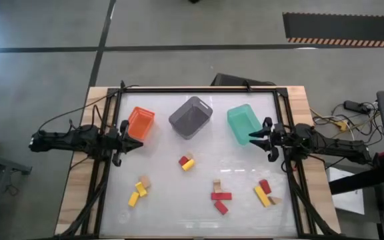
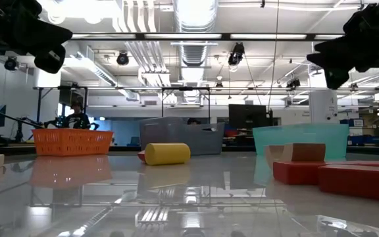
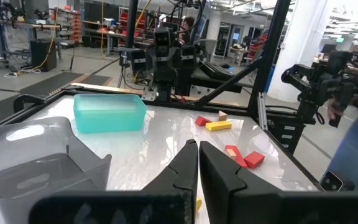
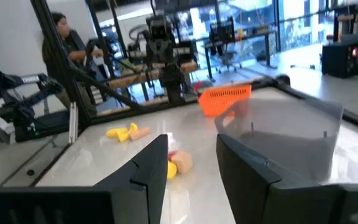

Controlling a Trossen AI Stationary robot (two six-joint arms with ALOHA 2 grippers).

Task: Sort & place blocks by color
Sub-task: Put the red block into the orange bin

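Small red, yellow and tan blocks lie flat on the near half of the white table: a red, yellow and tan group (image 1: 187,162) in the middle, a yellow and tan group (image 1: 139,189) to the left, red ones (image 1: 221,197) and a mixed cluster (image 1: 265,193) to the right. My left gripper (image 1: 139,142) hangs shut and empty at the table's left side, next to the orange bin (image 1: 141,123). My right gripper (image 1: 251,138) hangs open and empty at the right side, next to the green bin (image 1: 243,123). Its fingers stand apart in the right wrist view (image 4: 191,140).
A grey bin (image 1: 191,117) stands between the orange and green ones along the far side. A black frame (image 1: 199,89) runs around the table. Bare tabletop lies between the bins and the blocks. A person stands beyond the table in the right wrist view (image 4: 67,43).
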